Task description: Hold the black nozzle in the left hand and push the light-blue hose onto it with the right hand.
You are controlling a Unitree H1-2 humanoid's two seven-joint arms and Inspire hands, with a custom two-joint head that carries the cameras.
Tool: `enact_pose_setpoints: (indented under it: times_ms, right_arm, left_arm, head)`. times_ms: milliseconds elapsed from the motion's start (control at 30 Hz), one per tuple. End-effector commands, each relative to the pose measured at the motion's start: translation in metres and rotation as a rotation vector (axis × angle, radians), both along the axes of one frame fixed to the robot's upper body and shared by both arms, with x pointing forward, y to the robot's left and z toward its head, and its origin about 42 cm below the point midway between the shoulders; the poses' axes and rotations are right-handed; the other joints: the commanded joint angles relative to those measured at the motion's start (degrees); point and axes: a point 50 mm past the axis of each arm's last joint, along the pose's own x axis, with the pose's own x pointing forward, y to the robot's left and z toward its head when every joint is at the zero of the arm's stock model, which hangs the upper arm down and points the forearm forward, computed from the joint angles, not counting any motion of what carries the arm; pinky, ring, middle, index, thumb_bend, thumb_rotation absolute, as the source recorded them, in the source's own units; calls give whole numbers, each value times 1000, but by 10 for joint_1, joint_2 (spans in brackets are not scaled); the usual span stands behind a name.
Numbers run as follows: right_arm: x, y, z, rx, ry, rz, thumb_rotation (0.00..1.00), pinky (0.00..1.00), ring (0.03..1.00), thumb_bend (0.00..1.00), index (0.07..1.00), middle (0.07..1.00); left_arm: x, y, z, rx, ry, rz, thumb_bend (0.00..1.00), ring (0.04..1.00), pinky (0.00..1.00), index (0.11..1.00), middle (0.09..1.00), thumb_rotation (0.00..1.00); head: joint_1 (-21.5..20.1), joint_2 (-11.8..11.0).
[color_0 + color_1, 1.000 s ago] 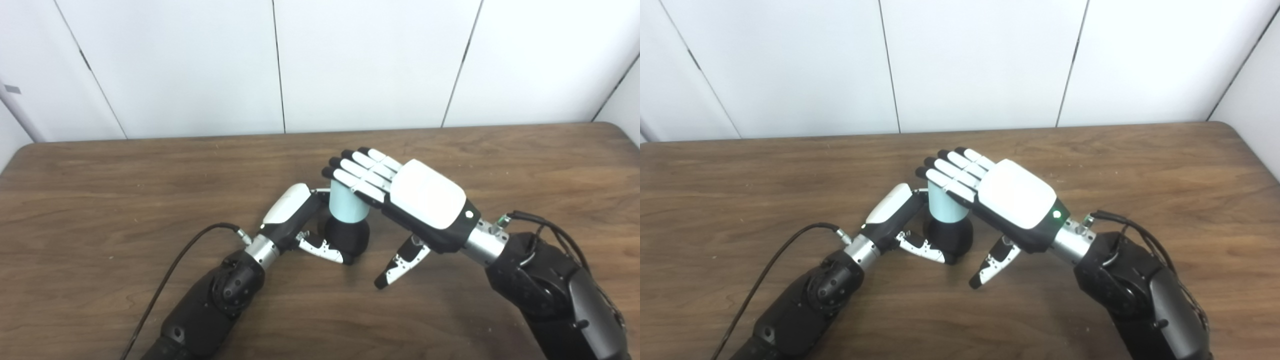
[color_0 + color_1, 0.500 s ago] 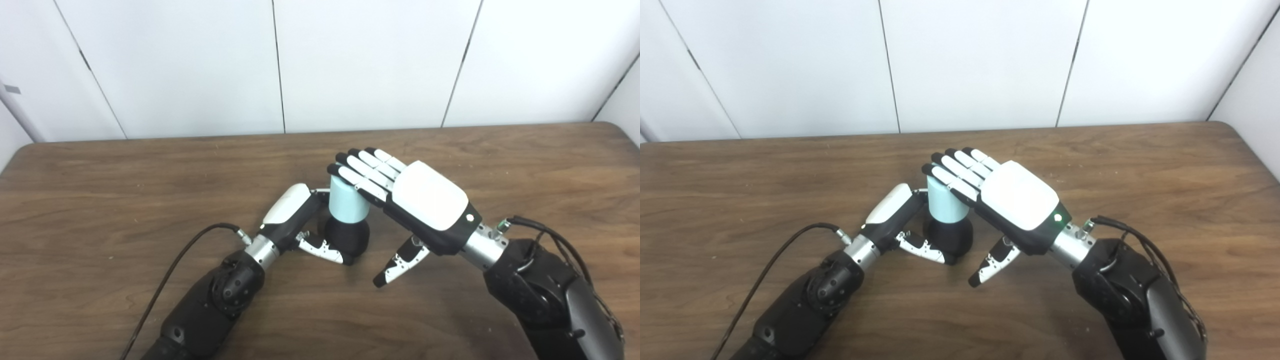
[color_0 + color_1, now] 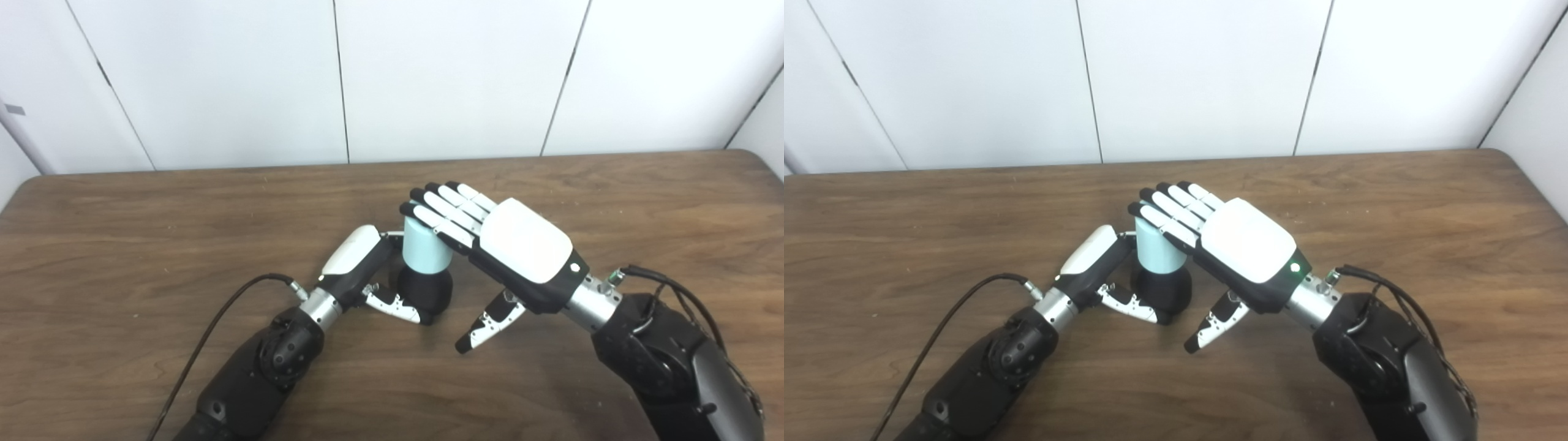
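Left hand (image 3: 358, 263) wrapped around black nozzle (image 3: 425, 288) upright on table (image 3: 122, 245). Light-blue hose (image 3: 425, 248) seated atop nozzle. Right hand (image 3: 490, 239) flat, fingers straight together, pressing hose top.

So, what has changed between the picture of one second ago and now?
The right hand barely moved, its flat fingers still on top of the light-blue hose. The left hand stayed closed on the black nozzle; hose and nozzle did not visibly move.
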Motion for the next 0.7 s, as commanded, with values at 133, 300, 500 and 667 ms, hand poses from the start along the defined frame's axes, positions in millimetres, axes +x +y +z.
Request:
enact_pose_setpoints:
  times_ms: [133,300,500,667]
  right_arm:
    - [1,-2,0,-35,-2,47,367,991,997,836,994,989]
    - [3,-4,0,-56,10,51,376,995,996,834,987,986]
    - [4,-6,-3,-75,23,46,379,984,982,836,973,978]
    - [2,-5,-5,-96,31,43,380,977,980,837,975,977]
  left_arm:
    - [-59,19,-91,249,331,-41,517,576,758,475,462,85]
    - [-59,19,-91,250,334,-40,517,577,758,474,462,85]
    - [-59,19,-90,250,332,-39,517,575,758,474,461,85]
    - [-59,19,-90,248,332,-39,517,582,757,475,463,85]
  head:
    - [0,0]
    - [0,0]
    - [0,1]
    - [0,1]
